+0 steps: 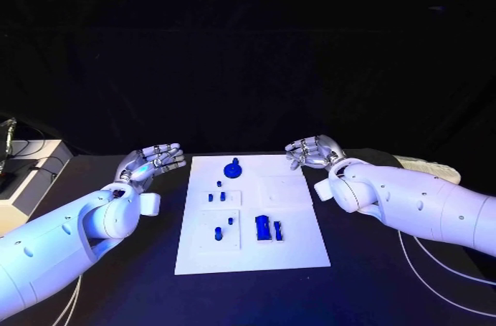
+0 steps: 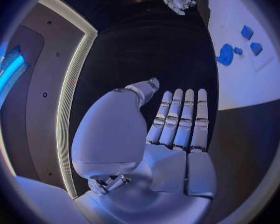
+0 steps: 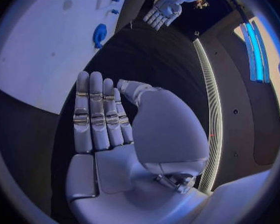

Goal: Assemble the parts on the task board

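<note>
Task board on desk: blue parts lying loose. Left robot hand and right robot hand flank it, fingers extended, holding nothing. Assembly stage undeterminable.

Two glossy white arms w/ rounded shells, small dark screws; silver segmented-finger left hand & right hand; thin white cables lower right.

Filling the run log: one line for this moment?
left hand: open, beside board | right hand: open, beside board | task board: blue parts on it
</note>
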Robot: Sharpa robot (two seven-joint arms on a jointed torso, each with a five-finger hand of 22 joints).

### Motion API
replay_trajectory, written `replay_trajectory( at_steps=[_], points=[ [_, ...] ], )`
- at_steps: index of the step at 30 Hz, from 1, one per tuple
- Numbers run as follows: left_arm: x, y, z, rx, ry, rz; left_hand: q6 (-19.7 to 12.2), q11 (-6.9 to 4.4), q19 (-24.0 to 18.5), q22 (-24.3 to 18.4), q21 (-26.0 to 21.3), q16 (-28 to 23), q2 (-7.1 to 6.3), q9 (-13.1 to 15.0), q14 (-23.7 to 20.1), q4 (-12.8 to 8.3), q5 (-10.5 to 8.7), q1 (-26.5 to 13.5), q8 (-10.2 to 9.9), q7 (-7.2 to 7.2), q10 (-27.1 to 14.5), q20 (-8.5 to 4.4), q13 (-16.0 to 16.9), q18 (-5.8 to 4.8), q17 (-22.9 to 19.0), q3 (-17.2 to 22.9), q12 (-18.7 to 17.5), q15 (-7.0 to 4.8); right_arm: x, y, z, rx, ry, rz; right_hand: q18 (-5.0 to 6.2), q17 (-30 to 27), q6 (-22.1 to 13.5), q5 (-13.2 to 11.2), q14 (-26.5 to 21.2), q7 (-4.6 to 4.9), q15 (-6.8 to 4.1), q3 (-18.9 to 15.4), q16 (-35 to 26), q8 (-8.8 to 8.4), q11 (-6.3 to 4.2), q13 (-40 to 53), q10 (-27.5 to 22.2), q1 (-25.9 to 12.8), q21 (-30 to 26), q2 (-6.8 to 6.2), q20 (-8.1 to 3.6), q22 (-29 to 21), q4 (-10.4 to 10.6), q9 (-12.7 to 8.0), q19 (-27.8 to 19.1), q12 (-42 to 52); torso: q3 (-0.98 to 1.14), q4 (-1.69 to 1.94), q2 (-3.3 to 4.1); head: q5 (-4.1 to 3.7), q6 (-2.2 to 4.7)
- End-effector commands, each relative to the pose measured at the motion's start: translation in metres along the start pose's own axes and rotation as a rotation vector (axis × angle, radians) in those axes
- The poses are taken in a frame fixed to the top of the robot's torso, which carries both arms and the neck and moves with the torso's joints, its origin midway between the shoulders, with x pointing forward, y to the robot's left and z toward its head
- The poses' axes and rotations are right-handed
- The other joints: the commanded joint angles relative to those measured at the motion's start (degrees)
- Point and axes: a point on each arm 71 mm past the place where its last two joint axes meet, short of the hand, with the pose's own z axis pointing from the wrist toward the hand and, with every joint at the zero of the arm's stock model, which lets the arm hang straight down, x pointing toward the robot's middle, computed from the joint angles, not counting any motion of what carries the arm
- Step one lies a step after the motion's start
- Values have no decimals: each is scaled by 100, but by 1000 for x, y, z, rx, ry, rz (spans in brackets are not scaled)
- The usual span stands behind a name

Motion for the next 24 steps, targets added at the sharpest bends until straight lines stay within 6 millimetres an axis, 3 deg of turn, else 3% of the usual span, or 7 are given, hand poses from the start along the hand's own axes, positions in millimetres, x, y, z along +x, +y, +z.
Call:
replay_trajectory(
  at_steps=[1,2,5,9,10,11,24],
  points=[
    [-3,0,3,32,-58,-11,-10,-5,-19,-26,-33,-36,-18,-9,-40,6,13,29,-26,7,-54,3,0,-27,-16,-44,-19,-6,3,0,3,-63,-16,76,18,-171,-4,23,17,23,61,-8,-344,-40,55,-462,79,-109,-18,23,61,-384,-97,-97,-103,-189,30,-3,-45,38,82],
    [0,1,1,1,-10,-1,-4943,-1135,-4287,-1462,-951,-1379,1147,-1351,-4718,-707,-269,-2366,-1049,-963,-5741,-1648,-355,-1018,-1142,-3176,-365,-1014,2,-2,1,-5,-6,12,-1019,-2845,-5601,-1054,-1960,-973,-262,-3312,-2342,-443,-584,-2224,-1985,-2338,-376,1048,-862,-4298,-597,-3363,-1980,-626,4,-4,-12,8,25],
    [3,1,1,2,-14,2,-4943,-1135,-4287,-1462,-951,-1379,1147,-1351,-4718,-707,-269,-2921,-1049,-963,-5741,-1648,-355,-1018,-1142,-3176,-365,-1014,4,-1,-1,-9,-11,26,-1019,-2845,-5601,-1054,-2431,-973,-262,-3312,-2342,-443,-584,-2224,-2451,-2931,-376,1048,-862,-4298,-597,-3363,-6448,-626,19,-32,-57,47,61],
    [12,0,-1,6,-26,11,-4943,-1135,-4287,-1462,-951,-1379,1147,-1351,-4718,-707,-269,-3633,-1049,-963,-5741,-1648,-355,-1018,-1142,-3176,-365,-1014,13,3,-7,-19,-24,70,-1019,-2845,-5601,-1054,-6547,-973,-262,-3312,-2342,-443,-584,-2224,-6715,-3595,-376,1048,-862,-4298,-597,-3363,-6448,-626,66,-121,-199,167,170],
    [15,0,-2,7,-31,15,-4943,-1135,-4287,-1462,-951,-1379,1147,-1351,-4718,-707,-269,-3790,-1049,-963,-5741,-1648,-355,-1018,-1142,-3176,-365,-1014,16,4,-9,-21,-29,85,-1019,-2845,-5601,-1054,-6547,-973,-262,-3312,-2342,-443,-584,-2224,-6715,-7666,-376,1048,-862,-4298,-597,-3363,-6448,-626,82,-152,-248,209,209],
    [19,0,-3,8,-36,19,-4943,-1135,-4287,-1462,-951,-1379,1147,-1351,-4718,-707,-269,-7887,-1049,-963,-5741,-1648,-355,-1018,-1142,-3176,-365,-1014,19,6,-12,-24,-35,103,-1019,-2845,-5601,-1054,-6547,-973,-262,-3312,-2342,-443,-584,-2224,-6715,-7666,-376,1048,-862,-4298,-597,-3363,-6448,-626,101,-187,-305,257,253],
    [77,0,-35,6,-127,112,-4943,-1135,-4287,-1462,-951,-1379,1147,-1351,-4718,-707,-269,-7887,-1049,-963,-5741,-1648,-355,-1018,-1142,-3176,-365,-1014,62,33,-60,-22,-123,340,-1019,-2845,-5601,-1054,-6547,-973,-262,-3312,-2342,-443,-584,-2224,-6715,-7666,-376,1048,-862,-4298,-597,-3363,-6448,-626,182,-343,-554,469,446]
  ],
)
